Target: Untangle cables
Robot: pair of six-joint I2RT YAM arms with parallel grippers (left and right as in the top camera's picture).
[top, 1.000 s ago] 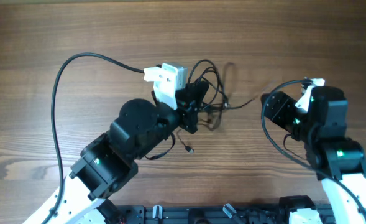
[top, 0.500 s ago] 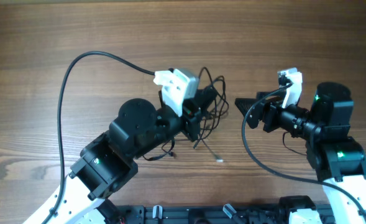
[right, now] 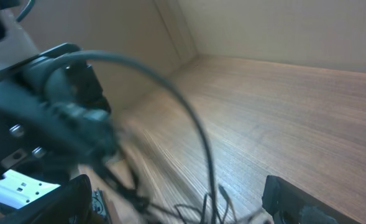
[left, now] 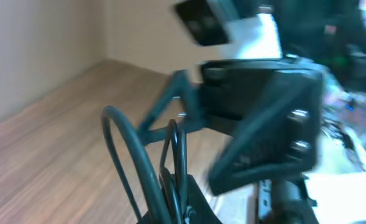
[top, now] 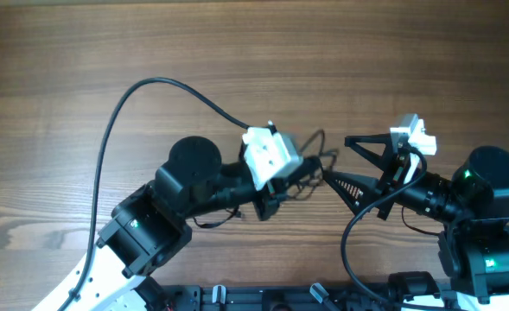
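The cables are a small bundle of thin black loops hanging between my two grippers in the overhead view. My left gripper is shut on the cables and holds them above the wooden table. In the left wrist view the cable loops rise from between my left gripper's fingers. My right gripper is open wide, pointing left, with its fingertips just right of the bundle. In the right wrist view the thin cables lie low between the spread fingers of my right gripper.
The left arm's thick black cable arcs over the wooden table. The right arm's thick cable loops below its wrist. The right gripper's body fills the left wrist view, and the left arm stands close in the right wrist view.
My left gripper has carried the cables right and toward the front. My right gripper has swung to point left, opened wide and come close to the bundle.
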